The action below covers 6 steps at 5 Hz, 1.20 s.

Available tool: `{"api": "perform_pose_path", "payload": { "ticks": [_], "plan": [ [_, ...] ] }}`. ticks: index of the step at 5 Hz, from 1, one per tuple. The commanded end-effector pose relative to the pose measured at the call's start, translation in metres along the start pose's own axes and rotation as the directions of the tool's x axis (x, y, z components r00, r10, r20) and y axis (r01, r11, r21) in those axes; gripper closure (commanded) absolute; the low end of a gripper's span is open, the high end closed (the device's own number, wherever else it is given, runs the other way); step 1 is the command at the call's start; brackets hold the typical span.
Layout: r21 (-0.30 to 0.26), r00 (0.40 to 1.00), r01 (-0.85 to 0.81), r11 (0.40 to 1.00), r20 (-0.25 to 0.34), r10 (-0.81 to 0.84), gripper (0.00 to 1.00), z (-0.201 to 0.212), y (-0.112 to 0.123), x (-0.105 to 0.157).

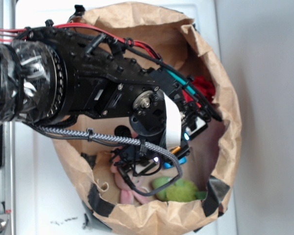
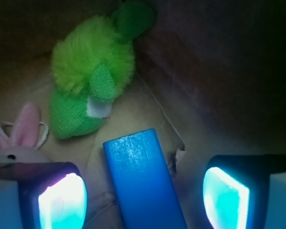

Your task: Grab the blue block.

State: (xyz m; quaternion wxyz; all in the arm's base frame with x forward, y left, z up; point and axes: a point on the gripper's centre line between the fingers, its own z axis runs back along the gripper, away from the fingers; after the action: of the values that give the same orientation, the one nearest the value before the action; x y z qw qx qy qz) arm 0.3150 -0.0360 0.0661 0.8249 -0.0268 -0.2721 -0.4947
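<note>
1. Your gripper [image 2: 145,195] is spread wide, and the blue block [image 2: 144,179] lies lengthwise in the gap between its two glowing pads [image 2: 64,202], touching neither. The block rests on the floor of the brown paper bag [image 1: 225,98], so keep that alignment and descend straight.
2. The block sits roughly midway between the pads in the wrist view. Keep it centred before closing, or one pad will probably shove it sideways first.
3. Close across the block's narrow width, not its length. Its faces look smooth, so I judge a firm, square squeeze is needed to stop it slipping.
4. Watch the neighbours. The yellow-green plush toy [image 2: 93,76] lies just beyond the block's far end, and the pink plush toy [image 2: 16,140] is close beside the left-hand pad. Lower without catching the pink ears.
5. In the exterior view the arm [image 1: 88,83] fills much of the bag's mouth, with the red ruffled ball [image 1: 204,88] near the far wall. Move slowly so the paper sides do not snag.
</note>
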Motion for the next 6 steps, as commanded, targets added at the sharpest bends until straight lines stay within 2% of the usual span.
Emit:
{"api": "perform_pose_path", "payload": {
  "ticks": [1, 3, 5, 6],
  "plan": [
    [-0.007, 0.996, 0.092, 0.996, -0.008, -0.092, 0.00, -0.014, -0.013, 0.015],
    [-0.014, 0.988, 0.155, 0.988, -0.024, -0.155, 0.00, -0.029, -0.044, 0.013],
    [-0.011, 0.985, 0.170, 0.985, -0.032, -0.171, 0.00, -0.032, -0.054, 0.010],
    [-0.024, 0.985, 0.172, 0.985, -0.019, -0.173, 0.34, -0.030, -0.056, 0.009]
  ]
}}
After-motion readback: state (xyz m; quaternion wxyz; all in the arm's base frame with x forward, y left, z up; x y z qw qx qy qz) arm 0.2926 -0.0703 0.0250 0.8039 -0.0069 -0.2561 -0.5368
